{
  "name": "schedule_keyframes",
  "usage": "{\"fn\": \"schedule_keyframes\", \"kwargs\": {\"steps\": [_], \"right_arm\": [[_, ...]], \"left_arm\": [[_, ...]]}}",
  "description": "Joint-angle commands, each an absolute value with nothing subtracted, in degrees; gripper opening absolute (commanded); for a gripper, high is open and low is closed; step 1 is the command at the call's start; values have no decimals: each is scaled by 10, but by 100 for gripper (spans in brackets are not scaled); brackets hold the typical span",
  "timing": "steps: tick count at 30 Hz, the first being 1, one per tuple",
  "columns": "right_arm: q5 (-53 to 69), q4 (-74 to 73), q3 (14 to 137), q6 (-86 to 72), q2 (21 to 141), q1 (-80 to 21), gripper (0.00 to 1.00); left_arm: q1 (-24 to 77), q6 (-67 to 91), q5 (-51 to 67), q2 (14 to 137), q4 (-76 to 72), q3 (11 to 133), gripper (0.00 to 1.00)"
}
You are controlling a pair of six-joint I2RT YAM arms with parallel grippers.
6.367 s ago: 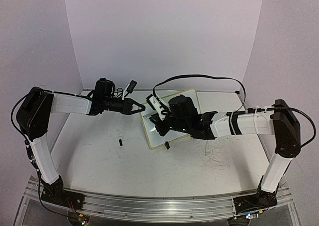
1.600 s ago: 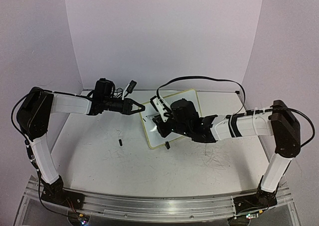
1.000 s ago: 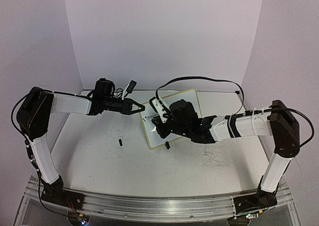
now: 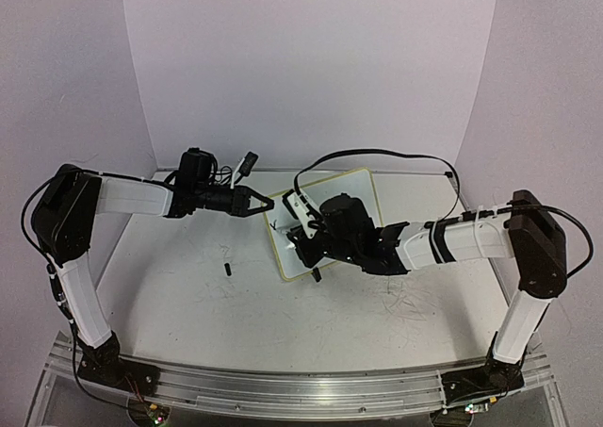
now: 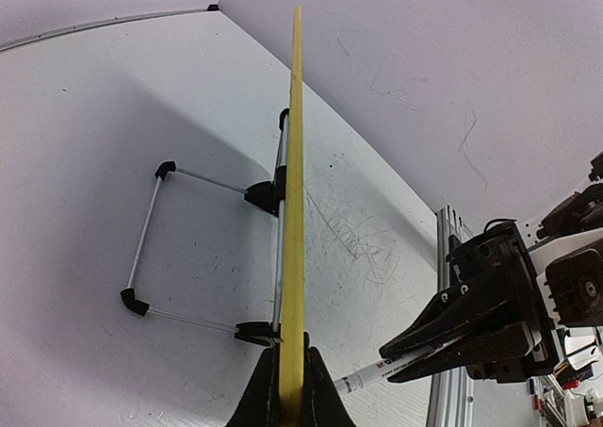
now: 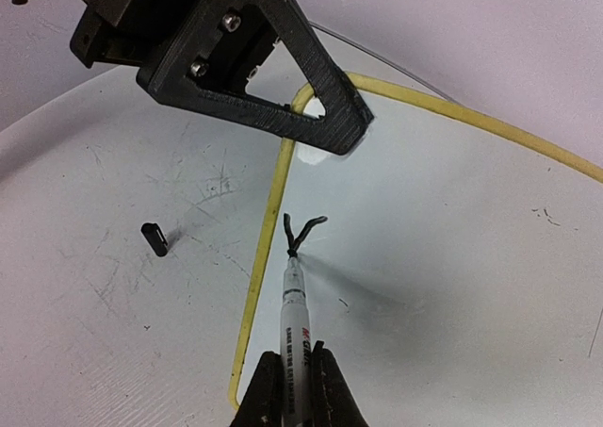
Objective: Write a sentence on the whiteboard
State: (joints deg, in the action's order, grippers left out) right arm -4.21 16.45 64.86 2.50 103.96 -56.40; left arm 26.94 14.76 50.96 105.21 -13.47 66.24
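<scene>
Both arms rise from the near rail, elbows out wide, forearms folded inward over the white table [image 4: 188, 295]. A small black marker cap [image 4: 227, 269] lies loose left of the board. Right gripper [image 6: 300, 389]: jaws clamped narrow on a white-barrelled black marker [image 6: 296, 319], tip on the board at a black Y-shaped stroke [image 6: 301, 231]. Left gripper [image 4: 268, 204]: jaws pinched on the rim at the far-left corner of the small white, yellow-rimmed whiteboard [image 4: 356, 189]. The board sits mid-table, propped on a black-tipped wire stand [image 5: 135, 302].
</scene>
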Motion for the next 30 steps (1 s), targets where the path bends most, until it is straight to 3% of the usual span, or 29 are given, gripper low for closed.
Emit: {"fn": "schedule_keyframes", "kwargs": {"steps": [1, 30], "right_arm": [[-53, 159, 649, 18, 1040, -565, 0], [-50, 141, 638, 4, 1045, -569, 0]], "left_arm": [[266, 144, 516, 1040, -123, 661, 0], [266, 143, 515, 1041, -122, 662, 0]]}}
